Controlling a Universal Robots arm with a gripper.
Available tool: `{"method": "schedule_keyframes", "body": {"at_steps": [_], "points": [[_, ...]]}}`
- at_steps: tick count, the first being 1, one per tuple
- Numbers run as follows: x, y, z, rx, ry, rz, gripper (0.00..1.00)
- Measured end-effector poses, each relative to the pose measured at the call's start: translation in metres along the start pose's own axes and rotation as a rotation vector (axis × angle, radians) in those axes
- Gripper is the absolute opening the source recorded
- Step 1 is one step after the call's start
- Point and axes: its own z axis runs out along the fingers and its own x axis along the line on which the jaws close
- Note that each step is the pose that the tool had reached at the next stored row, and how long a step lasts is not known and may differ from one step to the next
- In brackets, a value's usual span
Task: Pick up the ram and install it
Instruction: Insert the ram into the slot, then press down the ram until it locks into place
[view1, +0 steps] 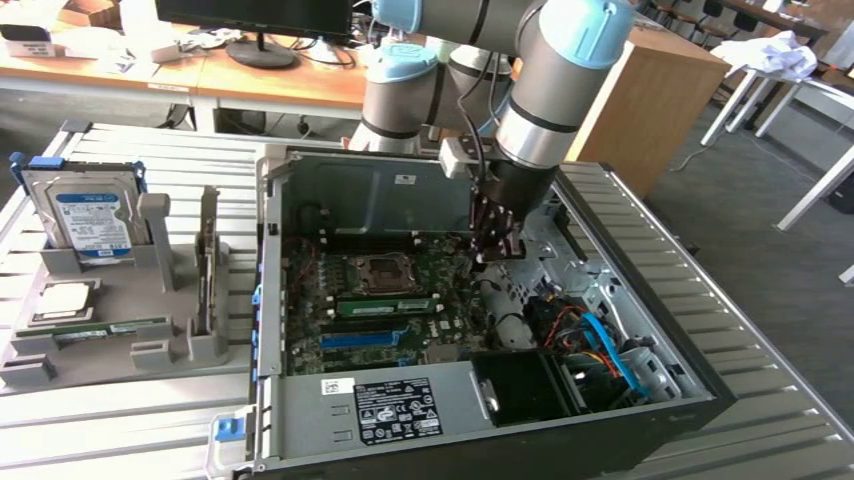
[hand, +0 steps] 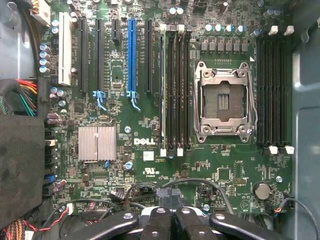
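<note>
arm (view1: 541, 75): thick silver-grey tube links | joints: pale blue caps | cable: thin black lead down the last link | wrist block: small light-grey box with a dark face, beside that lead | gripper (view1: 497, 250): black, boxy, small bright screw heads; black fingers (hand: 160, 225) pressed together, round silver screws at their bases

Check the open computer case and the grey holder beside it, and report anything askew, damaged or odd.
Nothing stands out. The ram sits level in its slot on the motherboard, the CPU socket is empty, and the hard drive stands upright in the grey holder.
</note>
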Motion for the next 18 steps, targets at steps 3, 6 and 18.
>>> {"method": "schedule_keyframes", "body": {"at_steps": [3, 6, 18], "points": [[0.0, 0.0, 0.0, 0.0, 0.0, 0.0, 0.1], [0.0, 0.0, 0.0, 0.0, -0.0001, 0.0, 0.1], [0.001, 0.0331, 0.0049, 0.0043, -0.0001, 0.0, 0.1]]}}
